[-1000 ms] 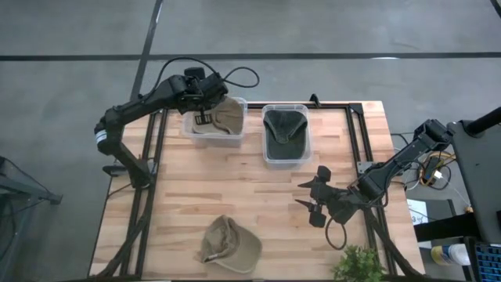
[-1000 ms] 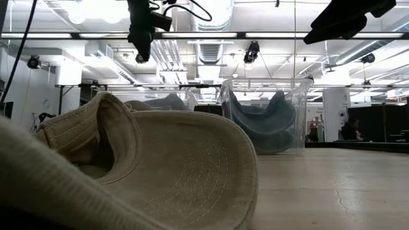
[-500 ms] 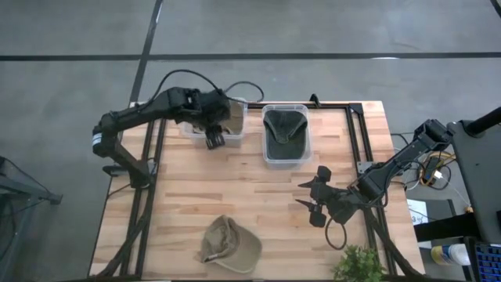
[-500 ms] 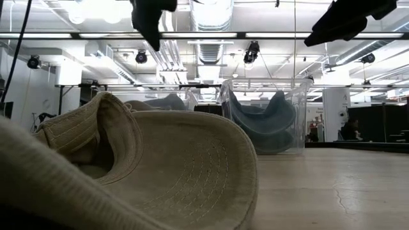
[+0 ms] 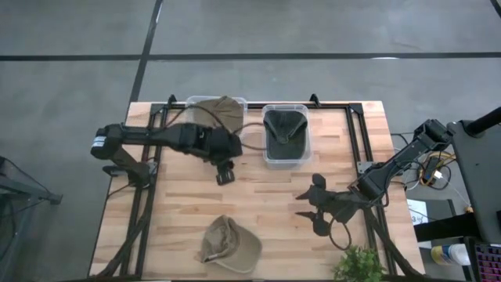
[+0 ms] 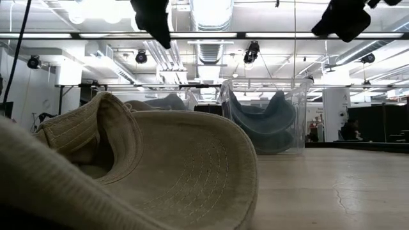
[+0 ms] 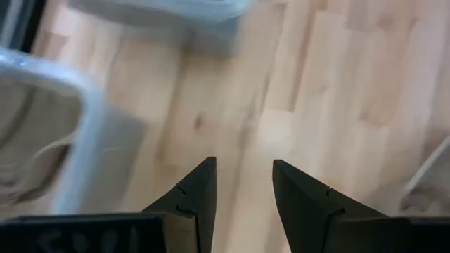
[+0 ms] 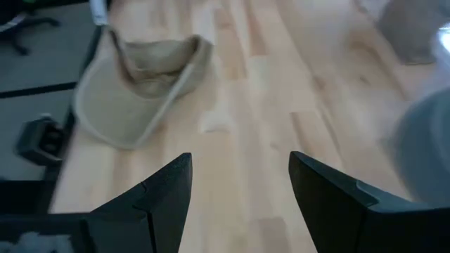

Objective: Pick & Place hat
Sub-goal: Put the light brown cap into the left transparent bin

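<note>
Overhead, a tan hat is seen lying on the table near its front edge. A second tan hat is kept in the left bin, and a dark hat in the right bin. The left gripper is held above bare wood just before the left bin, its fingers parted and empty. The right gripper is placed right of the front hat, partly open, with nothing grasped.

Tan hat — edge-cropped, low view
</note>
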